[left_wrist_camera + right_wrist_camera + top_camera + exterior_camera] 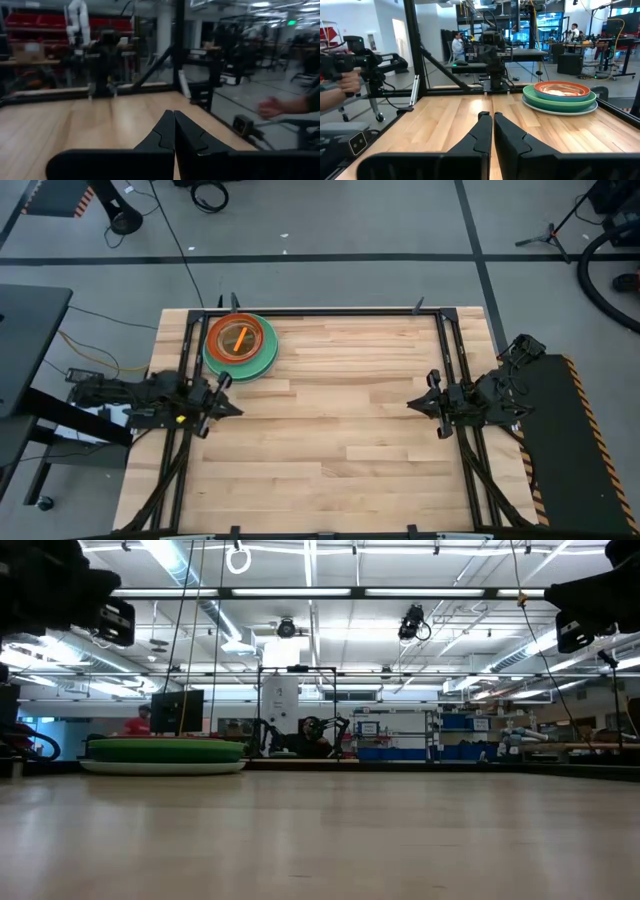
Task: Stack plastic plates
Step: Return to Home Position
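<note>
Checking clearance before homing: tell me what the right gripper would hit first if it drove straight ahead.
The right gripper likely meets the left gripper first, across the table; the plates lie off that line.

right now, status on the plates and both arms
Left gripper fingers shut, at left side. Right gripper fingers shut, at right side. Plates in one stack near left arm. Nothing seen in the way.

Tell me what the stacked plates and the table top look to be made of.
The stacked plates look like plastic: smooth, slightly glossy and mostly green. The orange top plate seems translucent, with light glowing through it. The table top is wood, probably butcher block: pale strips with staggered joints, visible grain and a satin finish.
</note>
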Available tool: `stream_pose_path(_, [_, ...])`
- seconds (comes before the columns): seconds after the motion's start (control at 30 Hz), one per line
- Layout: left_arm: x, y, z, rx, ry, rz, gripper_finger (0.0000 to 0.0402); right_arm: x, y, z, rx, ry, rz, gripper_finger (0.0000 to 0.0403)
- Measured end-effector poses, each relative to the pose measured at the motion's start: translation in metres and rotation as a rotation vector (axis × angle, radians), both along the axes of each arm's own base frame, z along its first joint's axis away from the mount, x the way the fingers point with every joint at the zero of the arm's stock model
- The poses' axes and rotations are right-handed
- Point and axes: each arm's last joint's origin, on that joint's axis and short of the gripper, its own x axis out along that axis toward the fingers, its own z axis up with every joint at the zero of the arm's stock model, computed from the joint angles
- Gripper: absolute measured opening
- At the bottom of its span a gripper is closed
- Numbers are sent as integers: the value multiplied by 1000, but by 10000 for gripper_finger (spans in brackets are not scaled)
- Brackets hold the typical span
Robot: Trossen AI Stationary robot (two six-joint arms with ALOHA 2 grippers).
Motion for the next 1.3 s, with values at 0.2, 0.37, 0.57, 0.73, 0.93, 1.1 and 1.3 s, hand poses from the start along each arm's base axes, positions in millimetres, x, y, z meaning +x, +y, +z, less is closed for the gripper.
stream_pose_path(0.2, [-2,7,7,-9,39,98,2,0,0,0,0,0,0,27])
stream_pose_path(0.37, [-7,10,12,23,154,174,2,0,0,0,0,0,0,29])
stream_pose_path(0.57, [3,13,-8,17,79,339,1,0,0,0,-1,1,1,27])
stream_pose_path(0.73, [2,14,-1,21,5,377,3,0,0,0,-2,3,1,29])
stream_pose_path(0.93, [3,14,-3,-21,28,372,15,0,0,0,1,-1,1,27])
stream_pose_path(1.1, [3,14,-5,-68,59,366,16,0,0,0,0,-1,1,29])
stream_pose_path(1.3, [3,14,-5,-73,56,365,15,0,0,0,3,-3,1,27])
